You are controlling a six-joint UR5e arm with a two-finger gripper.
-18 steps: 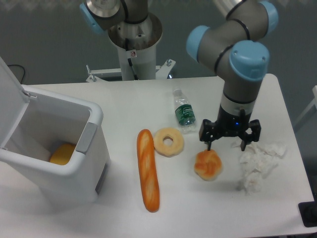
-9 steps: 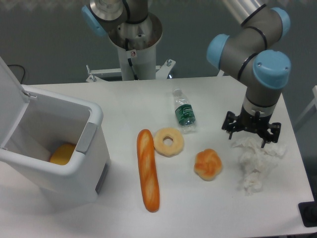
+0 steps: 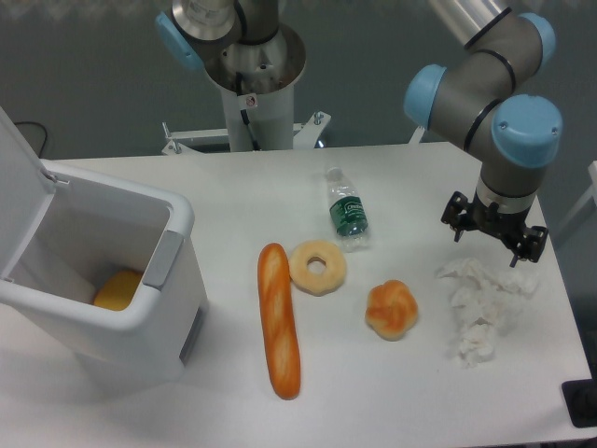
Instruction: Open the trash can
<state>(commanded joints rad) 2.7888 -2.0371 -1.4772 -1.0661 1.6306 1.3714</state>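
Note:
The white trash can (image 3: 140,308) stands at the table's left with its lid (image 3: 17,196) swung up and open. A grey push-button tab (image 3: 161,259) sits on its front rim. An orange object (image 3: 118,289) lies inside. My gripper (image 3: 486,246) is open and empty at the far right of the table, hovering above the crumpled white paper (image 3: 480,306), far from the can.
A baguette (image 3: 279,320), a ring-shaped bagel (image 3: 317,266), a round bun (image 3: 392,310) and a small water bottle (image 3: 347,211) lie in the middle of the table. The arm's base (image 3: 252,84) stands behind the table's back edge.
My gripper has moved right and slightly down, from beside the round bun to above the crumpled paper. The trash can's lid has stayed open throughout.

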